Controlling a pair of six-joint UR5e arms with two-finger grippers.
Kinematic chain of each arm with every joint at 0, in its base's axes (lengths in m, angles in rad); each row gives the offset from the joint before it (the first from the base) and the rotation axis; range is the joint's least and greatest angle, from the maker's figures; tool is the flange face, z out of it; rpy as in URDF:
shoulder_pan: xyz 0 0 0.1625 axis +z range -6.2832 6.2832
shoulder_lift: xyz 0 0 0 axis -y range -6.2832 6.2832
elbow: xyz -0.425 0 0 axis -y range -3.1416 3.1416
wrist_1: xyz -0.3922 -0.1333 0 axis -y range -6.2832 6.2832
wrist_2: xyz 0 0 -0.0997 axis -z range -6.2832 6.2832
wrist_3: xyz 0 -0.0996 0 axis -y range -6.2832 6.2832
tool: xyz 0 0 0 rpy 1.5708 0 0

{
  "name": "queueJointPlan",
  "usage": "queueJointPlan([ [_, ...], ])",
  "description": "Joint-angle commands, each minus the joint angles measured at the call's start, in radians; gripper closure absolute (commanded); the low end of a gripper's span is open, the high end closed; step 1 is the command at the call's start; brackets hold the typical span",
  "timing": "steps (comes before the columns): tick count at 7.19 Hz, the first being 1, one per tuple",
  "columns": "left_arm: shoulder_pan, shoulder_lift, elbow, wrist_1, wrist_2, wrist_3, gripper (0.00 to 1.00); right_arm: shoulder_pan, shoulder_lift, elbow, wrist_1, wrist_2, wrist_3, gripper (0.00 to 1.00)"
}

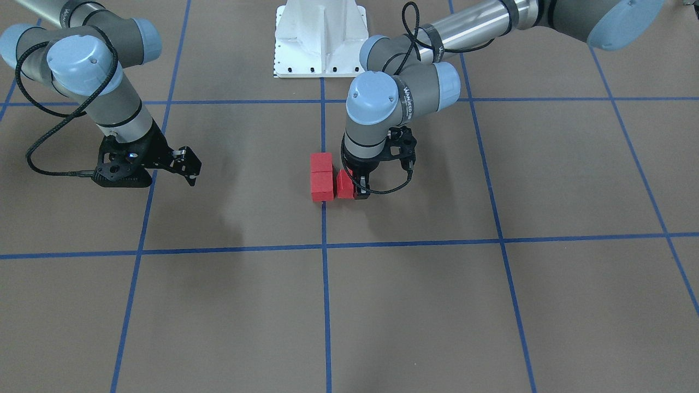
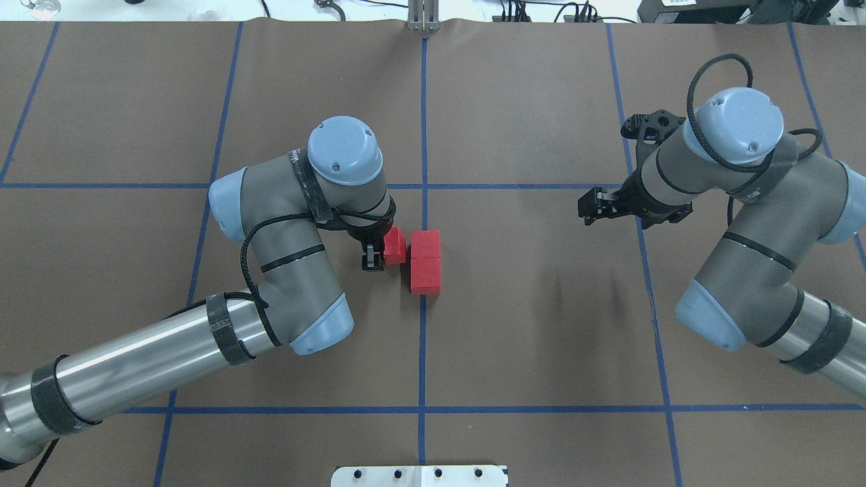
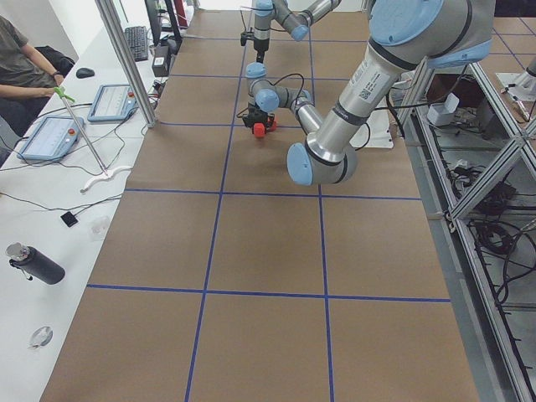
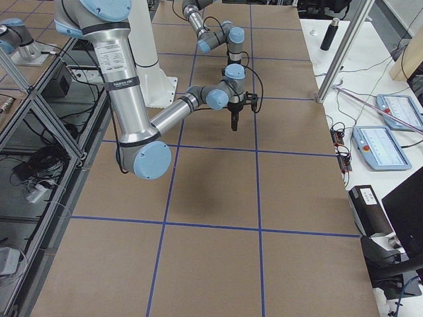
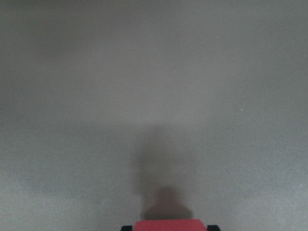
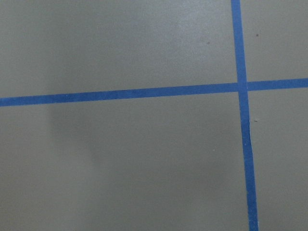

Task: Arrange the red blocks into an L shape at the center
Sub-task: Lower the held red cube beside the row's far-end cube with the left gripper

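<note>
last placement in hand. two blocks sit end to end on the tape line at centre. third block is pinched in left claw, just beside the far one, making the l. next: nudge flush, let go, lift straight up. right claw farther out, carries nothing, gap can't tell. strap lettering starts "wan", rest unclear.

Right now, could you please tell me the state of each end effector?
Left end effector: closed on a red block.
Right end effector: holds nothing; open or closed cannot be told.
</note>
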Motion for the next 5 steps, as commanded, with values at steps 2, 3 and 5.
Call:
queueJointPlan([
  [2,0.001,-0.008,0.0,0.004,0.0,-0.007,1.0,0.0,0.0,0.002,0.0,0.001,0.002,0.0],
  [3,0.001,-0.008,0.005,0.004,0.0,-0.007,1.0,0.0,0.0,0.0,0.0,0.001,0.002,0.0],
  [5,0.002,-0.017,0.018,0.004,0.012,-0.019,1.0,0.0,0.0,0.0,0.0,0.001,0.0,0.0],
])
